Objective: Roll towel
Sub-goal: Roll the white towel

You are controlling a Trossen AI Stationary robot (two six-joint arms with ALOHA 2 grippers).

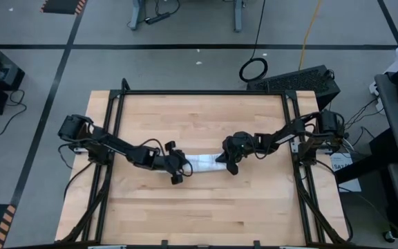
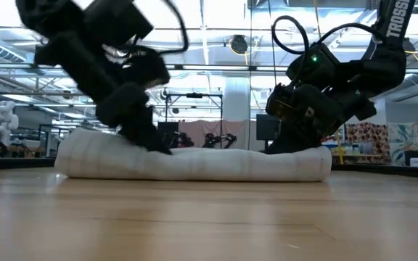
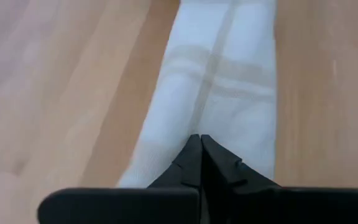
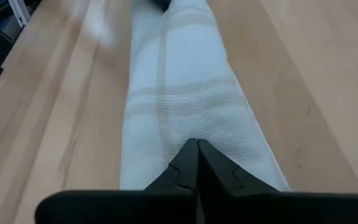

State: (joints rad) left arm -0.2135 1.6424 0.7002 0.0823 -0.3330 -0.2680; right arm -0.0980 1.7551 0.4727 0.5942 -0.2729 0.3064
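A wooden table (image 1: 199, 214) with a black frame fills the overhead view, with two dark robot arms reaching in from its left and right sides. The towel (image 1: 202, 163), white with faint grey check lines, lies near the middle of the table as a long, narrow roll running left to right. Seen from table height, the roll sits flat on the wood, rounded at both ends.

The left pincer (image 1: 177, 168) is well in from the left end of the roll. Its two dark fingers (image 3: 194, 163) are clenched together, tips meeting, and they press on the top of the cloth; whether any fabric is caught between them cannot be told.

The right pincer (image 1: 229, 162) rests at the right end of the roll. Its fingers (image 4: 191, 163) are likewise closed tip to tip, touching the towel's upper surface.

Both arms lean inward toward each other, with the bare stretch of roll between them. Beyond the table, a grey floor and cables show.
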